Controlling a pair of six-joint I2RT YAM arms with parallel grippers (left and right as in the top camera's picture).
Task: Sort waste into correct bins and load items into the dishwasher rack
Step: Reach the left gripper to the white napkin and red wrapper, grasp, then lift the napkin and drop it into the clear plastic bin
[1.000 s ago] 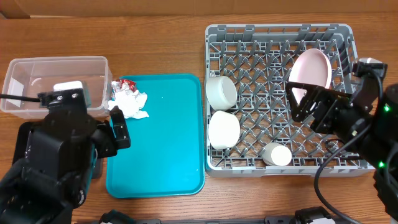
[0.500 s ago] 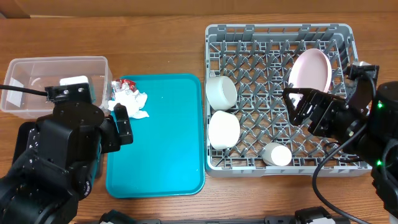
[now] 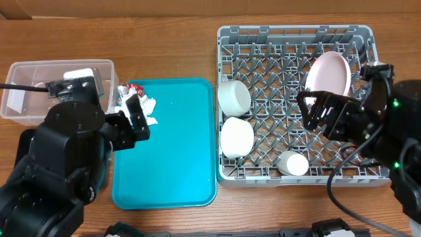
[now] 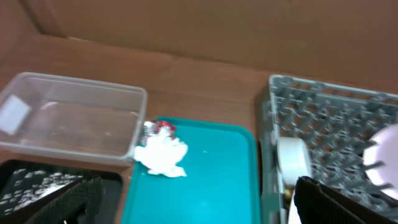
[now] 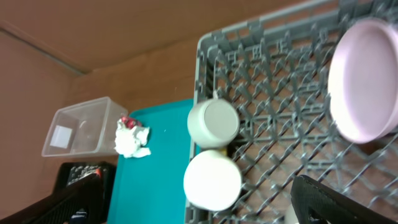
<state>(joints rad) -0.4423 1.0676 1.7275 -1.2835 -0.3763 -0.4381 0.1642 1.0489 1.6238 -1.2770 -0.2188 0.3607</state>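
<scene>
A crumpled white napkin (image 3: 143, 109) and a small red wrapper (image 3: 133, 89) lie at the teal tray's far left corner. They also show in the left wrist view, napkin (image 4: 161, 154) and wrapper (image 4: 163, 127). My left gripper (image 3: 133, 120) is open and empty, just in front of the napkin. The grey dishwasher rack (image 3: 296, 33) holds a pink plate (image 3: 327, 72) on edge, two pale bowls (image 3: 233, 97) (image 3: 237, 137) and a white cup (image 3: 293, 162). My right gripper (image 3: 309, 110) is open and empty over the rack, below the plate. Spoon and carrot are out of view.
The clear tub (image 3: 59, 82) stands at the far left. The black tray (image 4: 37, 186) beside it holds pale specks and is mostly hidden under my left arm in the overhead view. The teal tray (image 3: 171, 158) lies between the bins and the rack.
My left gripper has moved toward the far end of the teal tray, closer to the napkin. My right gripper has barely moved over the rack. Both stay open.
</scene>
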